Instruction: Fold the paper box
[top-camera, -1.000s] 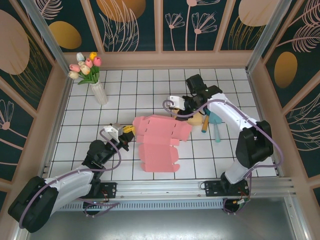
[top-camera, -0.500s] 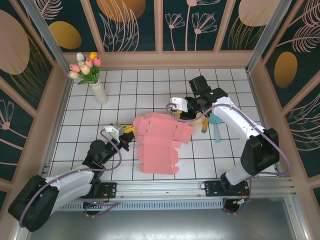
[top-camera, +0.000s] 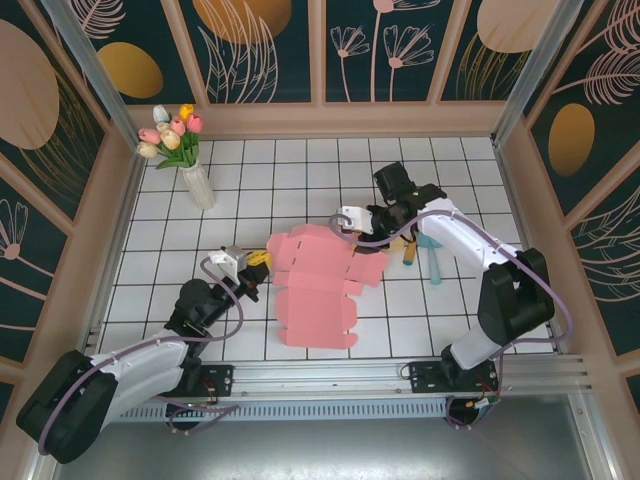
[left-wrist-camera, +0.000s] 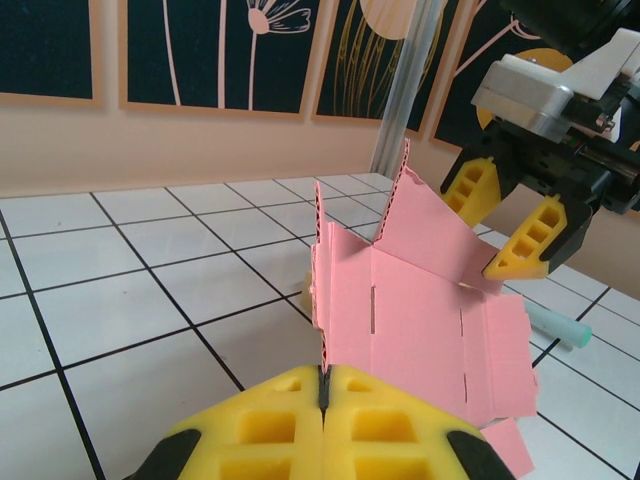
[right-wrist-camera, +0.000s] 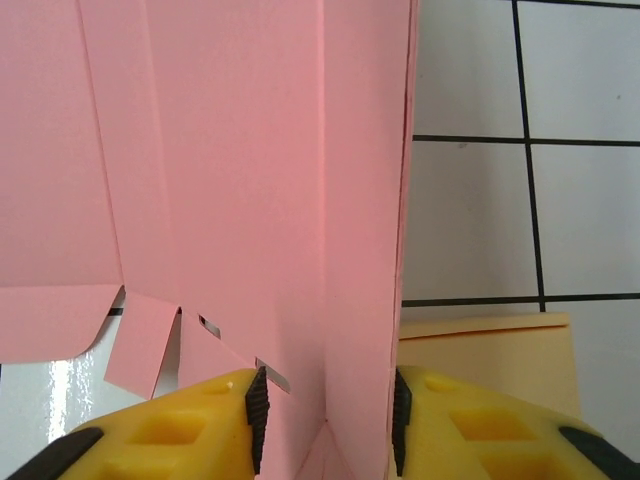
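Observation:
The pink paper box (top-camera: 318, 290) is held up above the white tiled table, with its far right flap raised. My left gripper (top-camera: 256, 273) is at the box's left edge, and its yellow fingers (left-wrist-camera: 400, 420) are shut on that thin edge (left-wrist-camera: 325, 375). My right gripper (top-camera: 372, 238) is at the upper right corner of the box. In the right wrist view a folded pink flap (right-wrist-camera: 350, 200) stands between the two pads, and the right gripper (right-wrist-camera: 328, 405) is still closing on it. The left wrist view shows the right gripper (left-wrist-camera: 490, 225) closing on the raised flap (left-wrist-camera: 420, 225).
A white vase of tulips (top-camera: 198, 185) stands at the back left. A teal-handled tool (top-camera: 432, 255) and a wooden-handled one (top-camera: 410, 250) lie just right of my right gripper. A tan block (right-wrist-camera: 490, 350) sits beside the right finger. Patterned walls enclose the table.
My right gripper has come down and left onto the box's raised right flap, and its jaws have narrowed around it. The left arm and its grip have not moved.

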